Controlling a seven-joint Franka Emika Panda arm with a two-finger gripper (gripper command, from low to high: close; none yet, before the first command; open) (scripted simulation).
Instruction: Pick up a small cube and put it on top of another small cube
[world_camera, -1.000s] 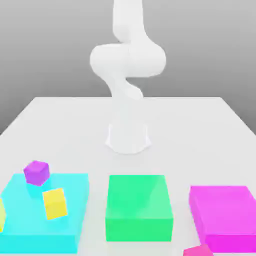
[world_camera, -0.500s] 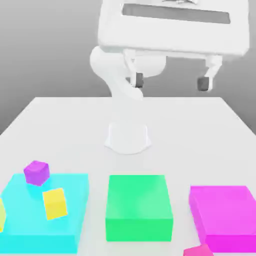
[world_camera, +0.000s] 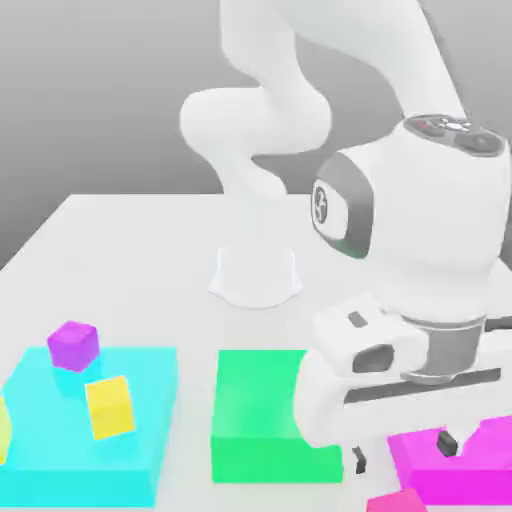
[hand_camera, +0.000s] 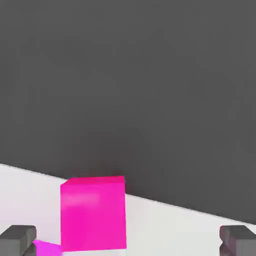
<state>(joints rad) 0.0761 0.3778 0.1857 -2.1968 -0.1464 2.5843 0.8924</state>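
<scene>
A small pink cube (world_camera: 397, 501) lies on the table at the front, just before the magenta block (world_camera: 470, 465). My gripper (world_camera: 404, 452) hangs low above that spot, open, with nothing between its dark fingers (world_camera: 447, 442). In the hand view the pink cube (hand_camera: 93, 212) stands on the white table ahead of the gripper (hand_camera: 128, 240), apart from both fingertips (hand_camera: 17, 239). A small purple cube (world_camera: 73, 345) sits at the far corner of the cyan block (world_camera: 60, 455). A small yellow cube (world_camera: 110, 406) rests on that block's top.
A green block (world_camera: 255, 425) lies between the cyan and magenta blocks, partly behind my hand. The arm's white base (world_camera: 256, 275) stands mid-table. A yellowish shape (world_camera: 3, 430) shows at the exterior view's left edge.
The arm has swung down toward the front on the exterior view's right. The hand, high in the frame half a second ago, now hangs low over the magenta block. The cubes have not moved.
</scene>
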